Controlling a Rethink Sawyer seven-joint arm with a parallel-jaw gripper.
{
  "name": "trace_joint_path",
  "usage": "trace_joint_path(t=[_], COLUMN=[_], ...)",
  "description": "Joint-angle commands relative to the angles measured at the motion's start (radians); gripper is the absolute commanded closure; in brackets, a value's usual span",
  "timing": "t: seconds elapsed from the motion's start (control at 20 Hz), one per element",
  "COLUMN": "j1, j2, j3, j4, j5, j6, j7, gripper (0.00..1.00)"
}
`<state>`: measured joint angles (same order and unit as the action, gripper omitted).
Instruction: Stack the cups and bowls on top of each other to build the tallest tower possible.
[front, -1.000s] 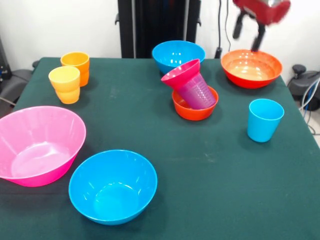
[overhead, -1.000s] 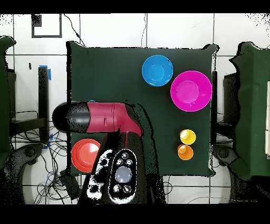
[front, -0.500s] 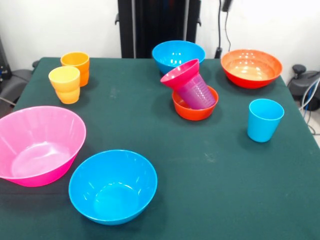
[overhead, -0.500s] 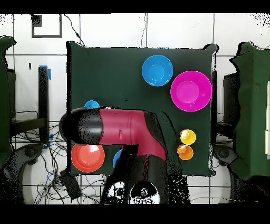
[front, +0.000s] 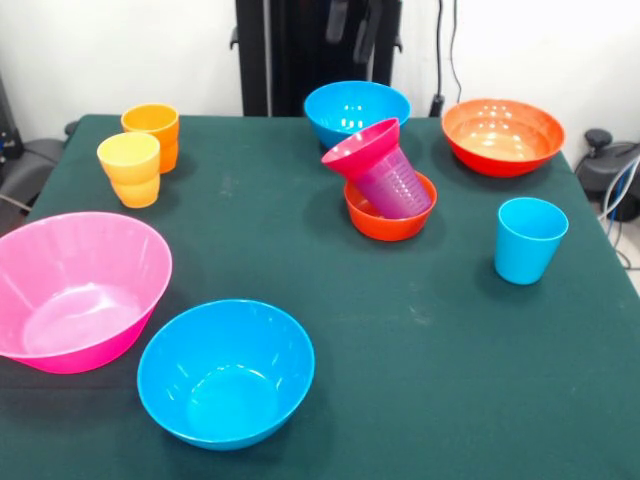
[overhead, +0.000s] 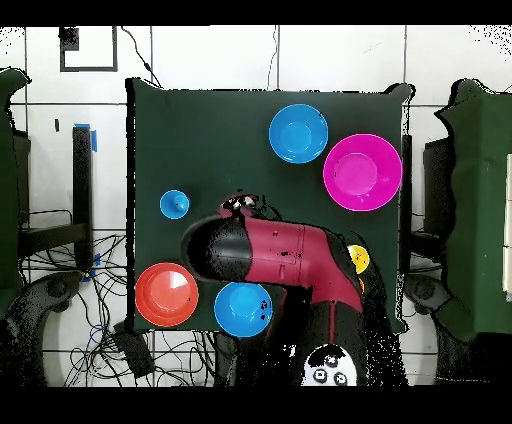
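The tower stands mid-table: a small orange-red bowl (front: 388, 222) holds a purple cup (front: 397, 182) that leans left, with a small magenta bowl (front: 360, 147) tilted on top. A light blue cup (front: 529, 240) stands alone to its right. An orange cup (front: 152, 126) and a yellow-orange cup (front: 130, 168) stand together at the far left. My gripper (front: 352, 20) hangs high at the top edge, above the far blue bowl (front: 356, 108), open with nothing between its fingers. In the overhead view my arm (overhead: 275, 252) hides the tower.
A wide orange-red bowl (front: 503, 135) sits at the far right. The big pink bowl (front: 75, 288) and a second blue bowl (front: 225, 372) lie near the front left. From above, the light blue cup (overhead: 174, 204) and the pink bowl (overhead: 362, 172) flank my arm.
My gripper has swung from above the wide orange-red bowl leftward along the top edge, to above the far blue bowl. No cup or bowl has moved.
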<state>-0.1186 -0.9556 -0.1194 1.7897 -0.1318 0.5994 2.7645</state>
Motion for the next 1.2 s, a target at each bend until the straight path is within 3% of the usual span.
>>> trace_joint_path(t=[0.05, 0.4, 0.9, 1.2], j1=[-0.031, -0.053, -0.115, -0.139], j2=[0.142, 0.149, -0.018, 0.017], j3=[0.137, 0.178, 0.23, 0.247], j4=[0.166, 0.218, 0.28, 0.257], j5=[-0.088, -0.058, -0.047, -0.076], j6=[-0.156, -0.222, -0.091, -0.106], j7=[-0.12, -0.079, -0.165, -0.167], gripper=[0.0, 0.0, 0.0, 0.0])
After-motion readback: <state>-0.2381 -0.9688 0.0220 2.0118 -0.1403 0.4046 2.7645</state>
